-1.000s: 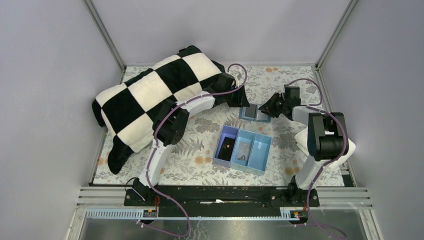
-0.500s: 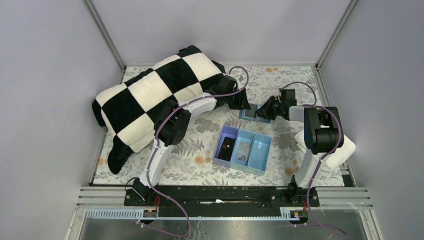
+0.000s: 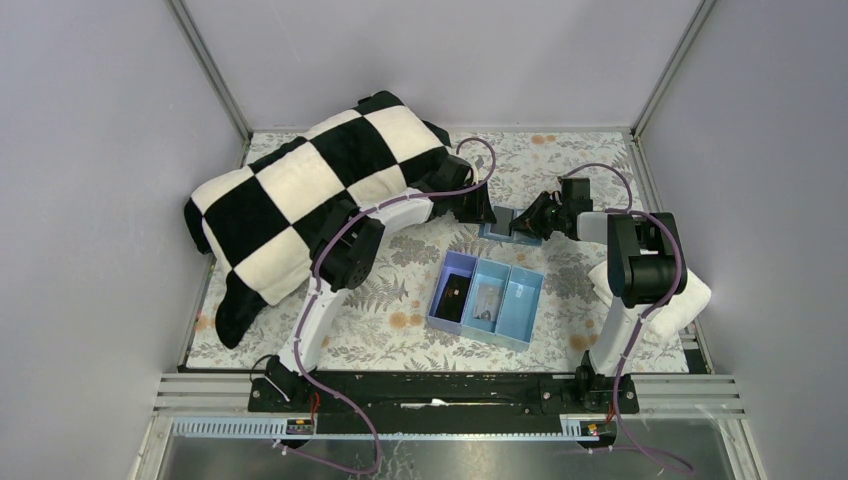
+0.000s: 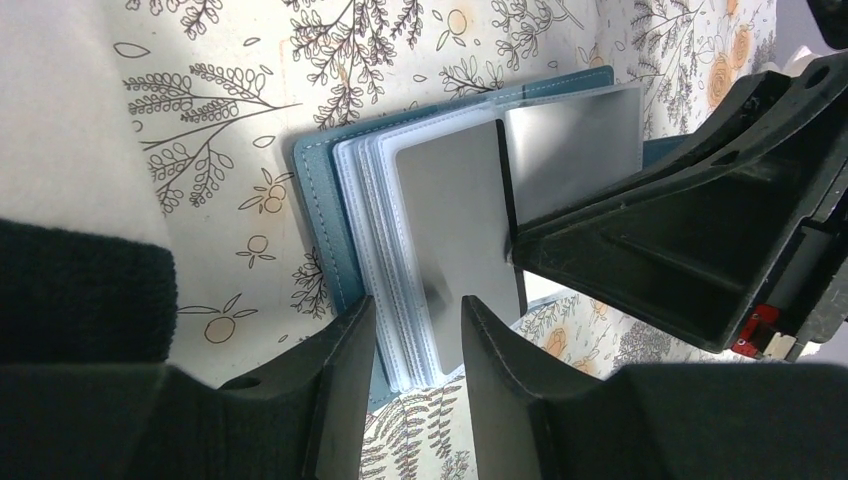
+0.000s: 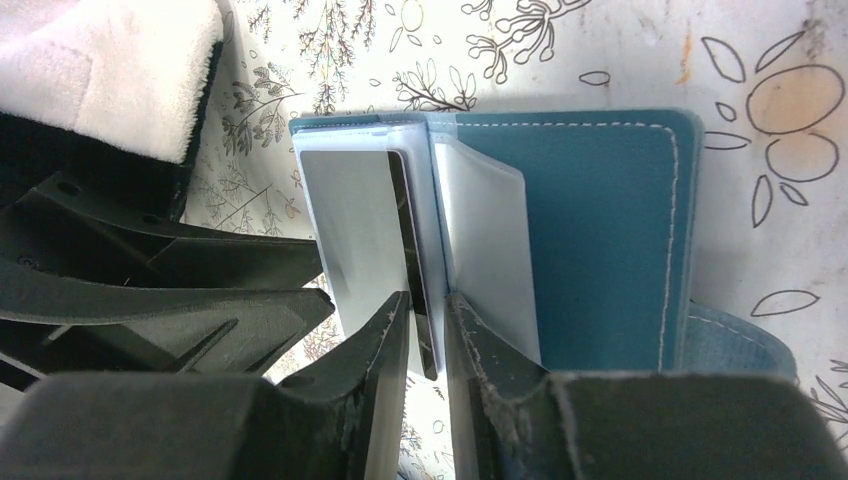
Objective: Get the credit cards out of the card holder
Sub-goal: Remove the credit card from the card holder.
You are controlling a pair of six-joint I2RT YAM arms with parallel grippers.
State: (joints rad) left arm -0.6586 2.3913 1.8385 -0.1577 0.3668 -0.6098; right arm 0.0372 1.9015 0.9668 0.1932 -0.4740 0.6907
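The blue-teal card holder (image 3: 500, 226) lies open on the floral cloth behind the tray, its clear sleeves fanned up like pages. My left gripper (image 3: 482, 210) comes in from the left. In the left wrist view its fingers (image 4: 418, 305) stand close on both sides of the sleeve stack, beside the blue cover (image 4: 315, 220). A grey credit card (image 4: 455, 220) faces up there and another (image 4: 570, 140) lies behind it. My right gripper (image 3: 527, 222) comes in from the right. Its jaws (image 5: 428, 300) are nearly closed on a thin dark card edge (image 5: 405, 220) next to the cover (image 5: 600, 230).
A light-blue three-compartment tray (image 3: 487, 300) with small items sits in front of the holder. A black-and-white checkered blanket (image 3: 310, 190) fills the back left. A white cloth (image 3: 690, 290) lies by the right arm. The cage walls are close all round.
My right gripper has come down slightly at the holder. My left gripper has come down slightly. The holder stays in place.
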